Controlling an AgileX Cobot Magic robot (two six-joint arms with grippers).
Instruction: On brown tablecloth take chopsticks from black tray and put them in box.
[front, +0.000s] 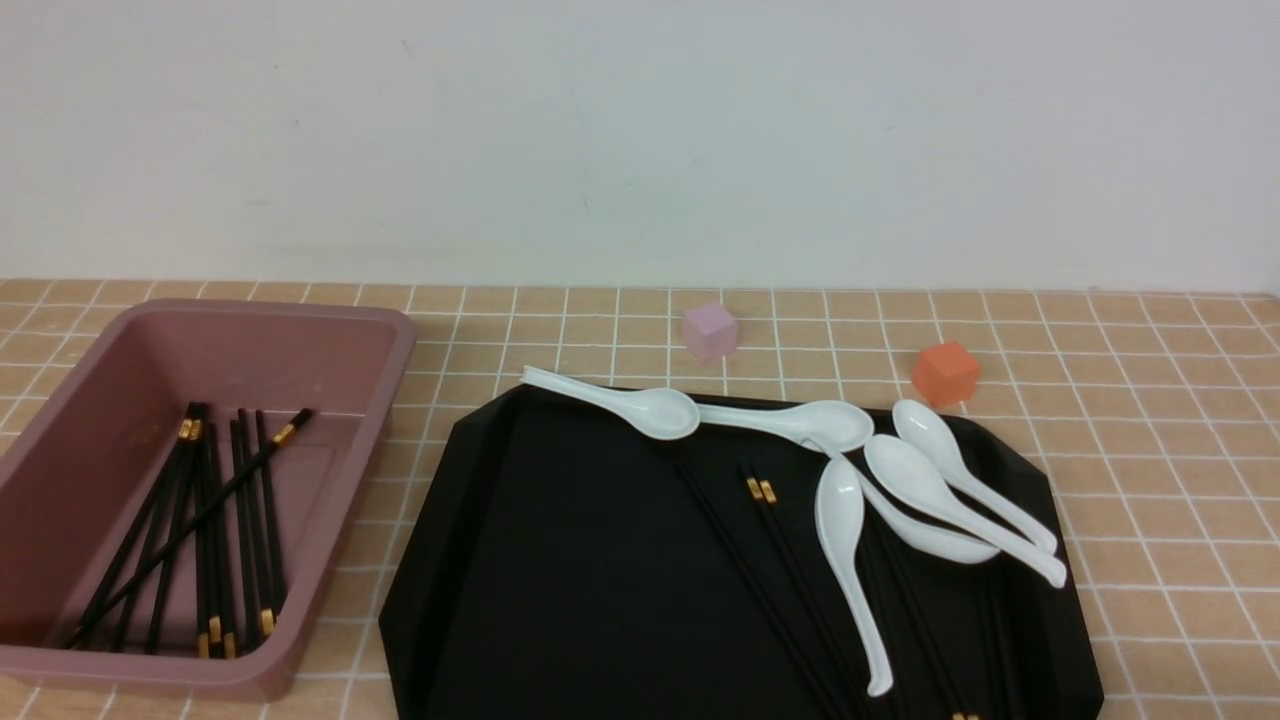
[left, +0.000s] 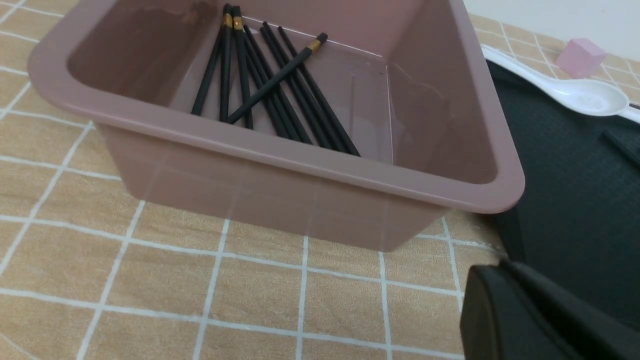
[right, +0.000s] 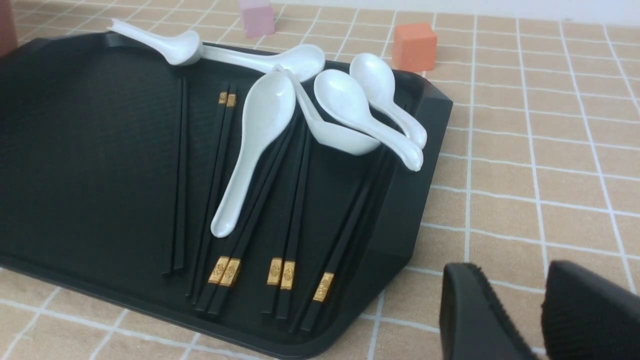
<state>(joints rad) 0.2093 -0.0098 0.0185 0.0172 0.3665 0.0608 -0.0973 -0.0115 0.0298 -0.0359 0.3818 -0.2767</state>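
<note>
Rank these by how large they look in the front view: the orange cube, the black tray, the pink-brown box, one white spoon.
1. Black tray
2. Pink-brown box
3. White spoon
4. Orange cube

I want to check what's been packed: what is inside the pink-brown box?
Several black chopsticks lie in the box, one crossing over others. They overlap, so the lower ones are partly covered and I can't give an exact count.
</note>
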